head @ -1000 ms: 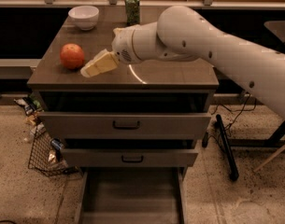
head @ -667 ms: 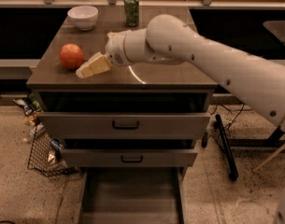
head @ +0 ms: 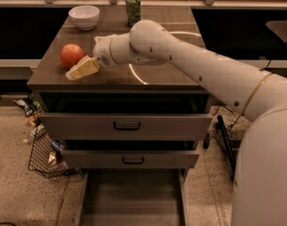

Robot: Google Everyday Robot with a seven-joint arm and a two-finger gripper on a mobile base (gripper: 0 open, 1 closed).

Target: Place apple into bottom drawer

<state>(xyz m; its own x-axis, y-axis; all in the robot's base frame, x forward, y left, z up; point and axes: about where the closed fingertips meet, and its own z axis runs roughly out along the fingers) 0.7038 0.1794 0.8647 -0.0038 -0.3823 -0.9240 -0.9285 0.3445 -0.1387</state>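
The apple [head: 71,55], round and red-orange, rests on the left part of the cabinet top [head: 157,76]. My gripper [head: 82,68] is at the end of the white arm reaching in from the right. It hovers low over the top, just right of and in front of the apple, nearly touching it. The bottom drawer [head: 131,197] is pulled out below, a wide shallow tray with a bare floor. The two upper drawers with black handles [head: 126,125] are pushed in further.
A white bowl [head: 84,17] and a green can [head: 132,8] stand at the back of the cabinet top. A wire basket [head: 45,154] with litter sits on the floor left of the cabinet. My arm crosses the right half of the top.
My gripper has moved left across the cabinet top, closing in on the apple. The apple and the drawers have not moved.
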